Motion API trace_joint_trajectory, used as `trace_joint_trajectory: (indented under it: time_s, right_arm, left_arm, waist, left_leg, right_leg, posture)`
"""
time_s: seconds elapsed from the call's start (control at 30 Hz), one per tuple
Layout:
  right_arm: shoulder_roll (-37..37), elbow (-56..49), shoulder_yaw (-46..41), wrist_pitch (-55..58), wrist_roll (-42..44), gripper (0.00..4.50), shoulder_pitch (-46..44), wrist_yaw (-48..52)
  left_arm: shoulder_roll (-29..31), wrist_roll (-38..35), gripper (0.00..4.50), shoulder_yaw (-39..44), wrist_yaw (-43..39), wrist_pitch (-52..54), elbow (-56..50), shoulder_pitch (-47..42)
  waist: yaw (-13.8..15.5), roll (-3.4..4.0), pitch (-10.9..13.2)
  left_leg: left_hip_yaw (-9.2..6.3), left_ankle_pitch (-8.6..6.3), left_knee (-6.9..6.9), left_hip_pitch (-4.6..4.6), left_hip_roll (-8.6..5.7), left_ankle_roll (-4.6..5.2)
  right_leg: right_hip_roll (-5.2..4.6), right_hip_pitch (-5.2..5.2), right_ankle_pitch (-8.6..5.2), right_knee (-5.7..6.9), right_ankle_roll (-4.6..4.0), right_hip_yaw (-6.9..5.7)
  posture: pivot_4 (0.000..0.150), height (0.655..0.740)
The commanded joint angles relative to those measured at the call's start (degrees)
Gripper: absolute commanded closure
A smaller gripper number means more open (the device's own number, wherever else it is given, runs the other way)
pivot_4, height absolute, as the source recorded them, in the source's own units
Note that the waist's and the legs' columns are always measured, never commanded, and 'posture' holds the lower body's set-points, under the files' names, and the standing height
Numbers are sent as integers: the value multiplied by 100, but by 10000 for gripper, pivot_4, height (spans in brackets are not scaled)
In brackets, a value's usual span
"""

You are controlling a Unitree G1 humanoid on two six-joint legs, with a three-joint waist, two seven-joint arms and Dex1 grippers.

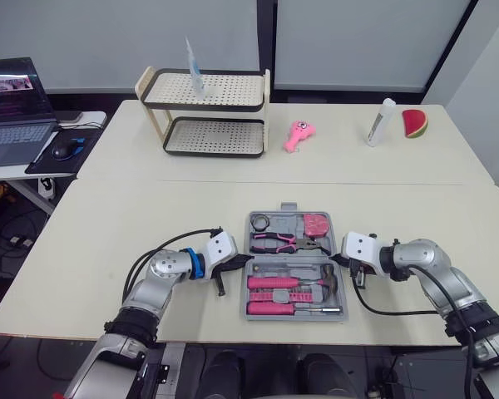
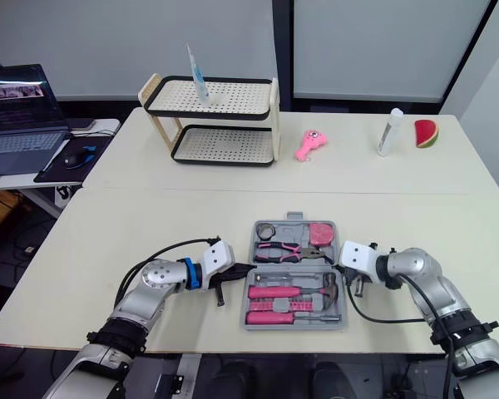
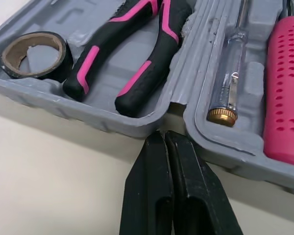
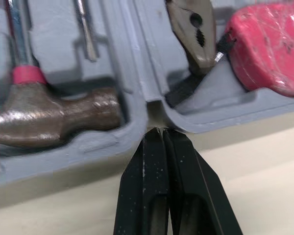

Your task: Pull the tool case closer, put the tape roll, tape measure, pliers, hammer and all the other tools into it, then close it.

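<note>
The left claw (image 3: 163, 136) has its 2 fingers pressed together, tips at the hinge notch on the left side of the tool case (image 1: 293, 317). The case lies open near the front edge of the bench (image 1: 108, 241), between the 2 claws. Its far half holds the tape roll (image 1: 260, 222), the pliers (image 1: 276, 242) and the pink tape measure (image 1: 317, 224), and its near half holds pink-handled tools and the hammer (image 4: 54, 115). The right claw (image 4: 161, 131) also has its fingers together, tips at the hinge notch on the case's right side.
</note>
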Motion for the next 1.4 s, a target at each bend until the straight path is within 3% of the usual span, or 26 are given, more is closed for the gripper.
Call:
trace_joint_trajectory:
  time_s: [0.03,0.53,1.4]
  right_arm:
    - [20,-466,17,75,117,45000,139,135]
    - [-250,-1468,-91,712,242,45000,826,325]
    - [-231,-1551,-68,835,216,45000,908,327]
  left_arm:
    - [-38,-107,44503,-194,-230,222,-648,208]
    - [31,-63,44503,-306,-251,460,-1180,561]
    - [33,-43,44503,-373,-246,493,-1273,645]
  waist:
    - [1,0,0]
    - [24,0,0]
    - [24,0,0]
  left_leg:
    - [-1,0,0,0,0,0]
    - [-6,-12,-1,0,-2,21]
    - [-7,-13,-1,1,-3,22]
  right_leg:
    - [0,0,0,0,0,0]
    - [-1,6,0,-4,0,-2]
    - [-1,10,0,-6,1,-3]
  posture:
    - [1500,7290]
    - [1500,7290]
    - [1500,7290]
